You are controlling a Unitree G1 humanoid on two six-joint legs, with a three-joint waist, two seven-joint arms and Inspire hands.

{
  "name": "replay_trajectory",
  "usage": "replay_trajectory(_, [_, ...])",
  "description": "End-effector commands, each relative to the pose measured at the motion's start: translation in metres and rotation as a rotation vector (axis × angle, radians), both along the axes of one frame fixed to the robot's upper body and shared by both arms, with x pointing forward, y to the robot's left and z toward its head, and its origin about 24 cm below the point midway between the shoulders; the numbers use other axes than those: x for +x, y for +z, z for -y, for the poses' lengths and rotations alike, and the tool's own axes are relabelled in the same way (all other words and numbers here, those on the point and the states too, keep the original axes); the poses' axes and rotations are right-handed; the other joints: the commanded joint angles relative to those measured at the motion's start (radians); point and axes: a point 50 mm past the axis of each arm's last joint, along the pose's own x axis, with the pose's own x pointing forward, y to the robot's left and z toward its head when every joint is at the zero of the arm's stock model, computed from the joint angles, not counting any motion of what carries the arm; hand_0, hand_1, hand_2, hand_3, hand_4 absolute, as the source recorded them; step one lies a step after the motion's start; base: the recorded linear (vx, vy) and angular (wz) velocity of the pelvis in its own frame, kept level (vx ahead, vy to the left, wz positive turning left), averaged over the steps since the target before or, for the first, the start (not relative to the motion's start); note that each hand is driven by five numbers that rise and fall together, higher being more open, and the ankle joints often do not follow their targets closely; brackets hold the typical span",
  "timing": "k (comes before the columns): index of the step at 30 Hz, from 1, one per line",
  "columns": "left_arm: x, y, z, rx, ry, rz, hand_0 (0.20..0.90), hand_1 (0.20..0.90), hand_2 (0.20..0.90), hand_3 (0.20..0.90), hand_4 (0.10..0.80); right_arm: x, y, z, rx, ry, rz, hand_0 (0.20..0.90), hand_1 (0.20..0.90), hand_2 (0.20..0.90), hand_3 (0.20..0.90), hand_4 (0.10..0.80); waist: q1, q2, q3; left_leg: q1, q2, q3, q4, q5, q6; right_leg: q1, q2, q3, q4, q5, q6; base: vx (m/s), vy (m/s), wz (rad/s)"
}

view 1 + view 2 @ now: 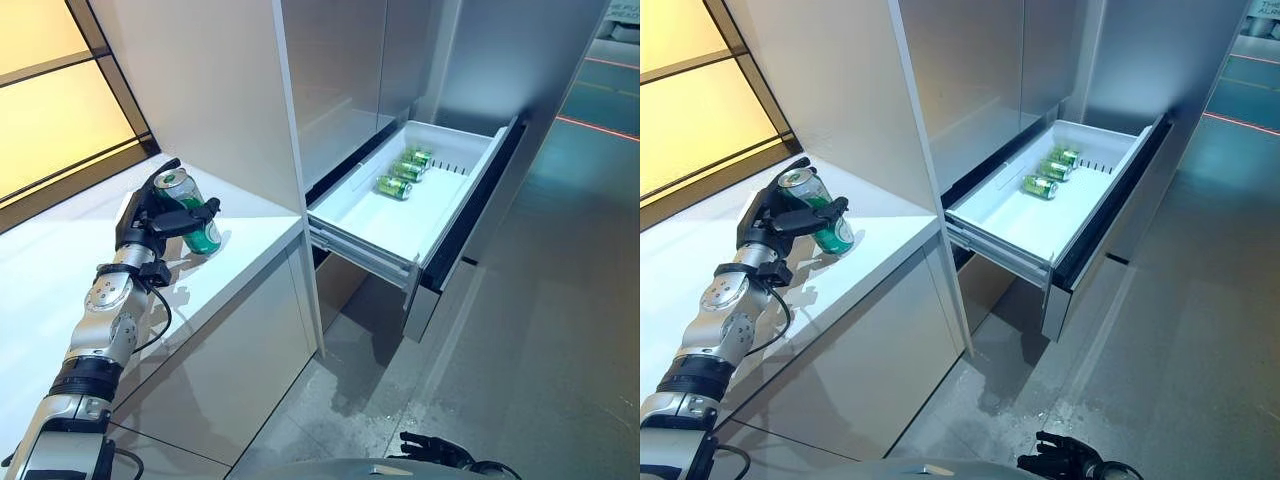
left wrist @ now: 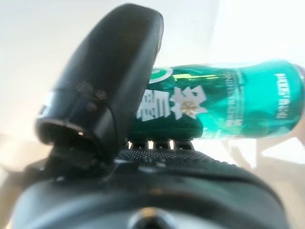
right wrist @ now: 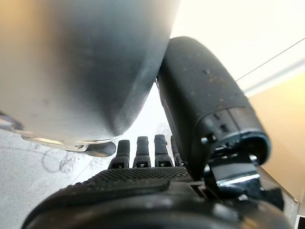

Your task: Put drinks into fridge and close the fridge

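left hand [image 1: 155, 215] gripping green can [image 2: 228, 107], wrist view shows thumb across it

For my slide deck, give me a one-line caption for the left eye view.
Left hand grips a green can above the white counter, beside the open fridge drawer holding three cans.

White counter [image 1: 250, 235]; three green cans [image 1: 405, 172] in open fridge drawer [image 1: 440, 215].
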Motion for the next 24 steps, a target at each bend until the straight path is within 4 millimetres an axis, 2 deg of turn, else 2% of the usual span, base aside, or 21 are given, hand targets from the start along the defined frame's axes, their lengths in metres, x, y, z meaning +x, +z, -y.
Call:
replay_trajectory(1, [0.019,0.074,0.0,0.029,-0.005,0.297,0.9,0.9,0.9,0.9,0.8,-0.013,0.002,0.02,-0.051,0.048,-0.064,0.9,0.9,0.9,0.9,0.8,-0.014,0.019,-0.015,0.021,-0.037,0.033,0.04,-0.149,0.034,-0.057,0.003,0.009,0.144,-0.121,0.054,0.0,0.0,0.0])
replay_trajectory(4, [0.02,0.076,0.001,0.02,-0.012,0.304,0.9,0.9,0.9,0.9,0.8,-0.013,0.002,0.02,-0.051,0.045,-0.062,0.9,0.9,0.9,0.9,0.8,-0.015,0.02,-0.014,0.021,-0.038,0.033,0.043,-0.15,0.035,-0.058,0.002,0.01,0.148,-0.123,0.054,0.0,0.0,0.0])
replay_trajectory(5, [0.02,0.076,0.002,0.021,-0.015,0.307,0.688,0.688,0.688,0.653,0.553,-0.012,0.002,0.02,-0.051,0.045,-0.061,0.9,0.9,0.9,0.9,0.8,-0.015,0.02,-0.014,0.021,-0.038,0.033,0.043,-0.151,0.036,-0.059,0.002,0.011,0.15,-0.123,0.054,0.0,0.0,0.0])
replay_trajectory(6, [0.02,0.077,0.002,0.021,-0.017,0.309,0.688,0.688,0.688,0.653,0.553,-0.013,0.002,0.02,-0.052,0.045,-0.06,0.9,0.9,0.9,0.9,0.8,-0.016,0.02,-0.014,0.021,-0.038,0.033,0.044,-0.152,0.036,-0.059,0.002,0.011,0.151,-0.123,0.054,0.0,0.0,0.0])
replay_trajectory(7, [0.021,0.078,0.003,0.022,-0.02,0.315,0.3,0.3,0.3,0.2,0.1,-0.012,0.002,0.02,-0.052,0.045,-0.059,0.9,0.9,0.9,0.9,0.8,-0.017,0.02,-0.014,0.021,-0.039,0.033,0.044,-0.152,0.037,-0.059,0.002,0.011,0.152,-0.123,0.054,0.0,0.0,0.0])
replay_trajectory(12, [0.021,0.082,0.004,0.003,-0.028,0.349,0.3,0.3,0.3,0.2,0.1,-0.012,0.002,0.02,-0.052,0.047,-0.059,0.9,0.9,0.9,0.9,0.8,-0.019,0.019,-0.015,0.021,-0.039,0.034,0.046,-0.154,0.038,-0.061,0.001,0.014,0.155,-0.124,0.054,0.0,0.0,0.0])
replay_trajectory(17, [0.018,0.094,0.006,-0.084,-0.027,0.464,0.3,0.3,0.3,0.2,0.1,-0.012,0.002,0.02,-0.052,0.047,-0.06,0.9,0.9,0.9,0.9,0.8,-0.02,0.017,-0.017,0.022,-0.04,0.033,0.045,-0.155,0.039,-0.063,0.003,0.019,0.159,-0.126,0.053,0.001,0.0,-0.01])
replay_trajectory(24, [0.013,0.121,0.025,-0.148,-0.101,0.626,0.3,0.3,0.3,0.2,0.1,-0.011,0.002,0.02,-0.049,0.064,-0.064,0.9,0.9,0.9,0.9,0.8,-0.021,0.013,-0.019,0.025,-0.039,0.03,0.042,-0.154,0.038,-0.063,0.003,0.02,0.163,-0.128,0.05,0.001,0.002,-0.04])
